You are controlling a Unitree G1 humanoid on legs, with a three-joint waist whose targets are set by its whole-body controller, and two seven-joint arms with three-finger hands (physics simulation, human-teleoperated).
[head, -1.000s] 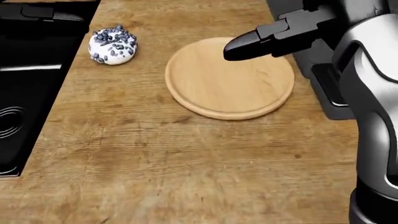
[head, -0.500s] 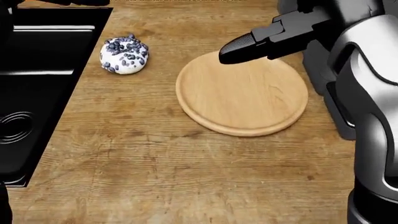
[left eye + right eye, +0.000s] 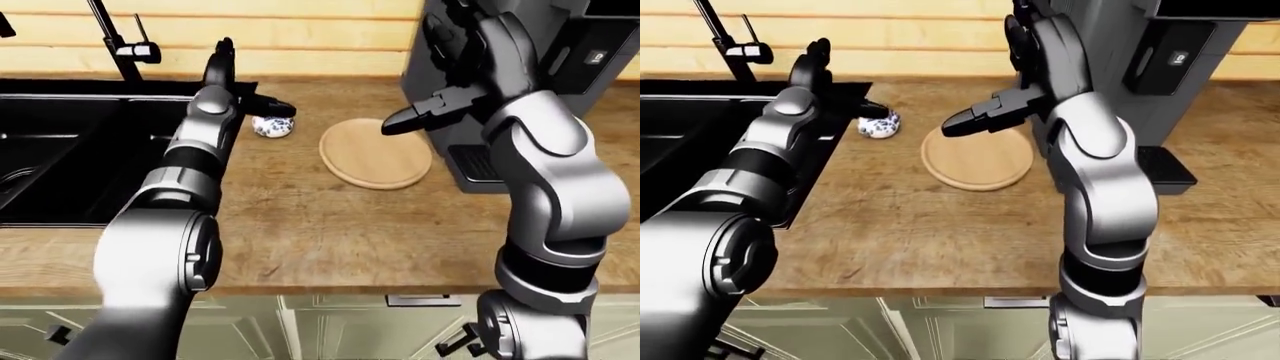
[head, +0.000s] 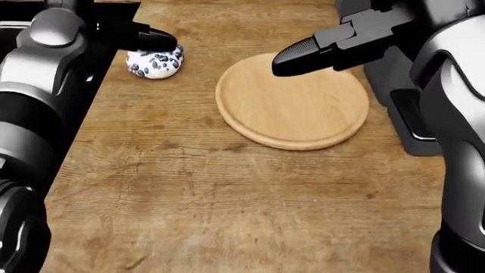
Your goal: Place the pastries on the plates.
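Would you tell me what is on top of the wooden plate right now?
Nothing rests on the wooden plate; its top is bare. The right hand overlaps its upper rim, hiding that bit. The pastry lies on the counter beside it, under the left hand.

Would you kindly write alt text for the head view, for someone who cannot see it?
A robot's left hand reaches over a white pastry with dark sprinkles on a wooden counter. To its right lies an empty round wooden plate, with the right hand hovering over its upper edge.
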